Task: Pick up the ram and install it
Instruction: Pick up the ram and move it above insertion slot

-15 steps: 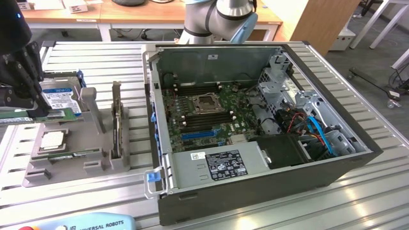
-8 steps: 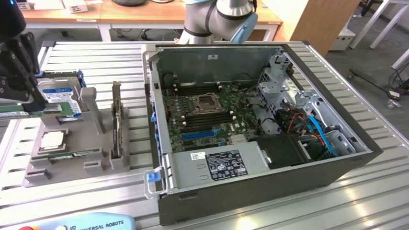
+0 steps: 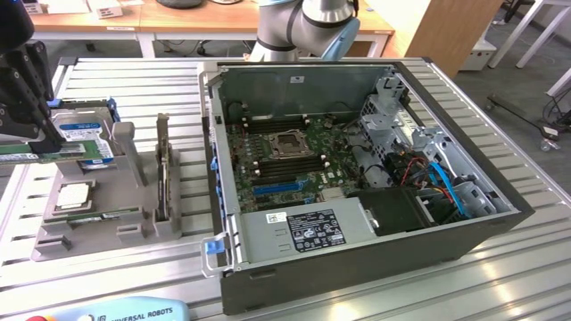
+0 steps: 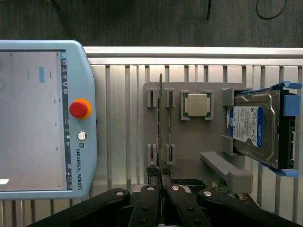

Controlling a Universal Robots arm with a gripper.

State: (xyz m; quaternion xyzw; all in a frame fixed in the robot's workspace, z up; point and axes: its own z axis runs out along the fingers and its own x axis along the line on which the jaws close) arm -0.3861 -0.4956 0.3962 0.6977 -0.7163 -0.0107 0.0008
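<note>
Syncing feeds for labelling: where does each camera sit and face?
Wrist view: on the wrist, looking past the tool, shut on the ram, at the parts holder.
Exterior view: off the arm, high, looking down into the open computer case; arm beyond it, tool at the exterior view's left.
Both show: hard drive, CPU, teach pendant.

A slatted aluminium table [image 3: 116, 80] stands on a grey floor [image 3: 526, 93]. Behind it are wooden desks [image 3: 178, 23], a tall wooden panel [image 3: 450, 30] and white table legs [image 3: 535, 30]; the light is even.
</note>
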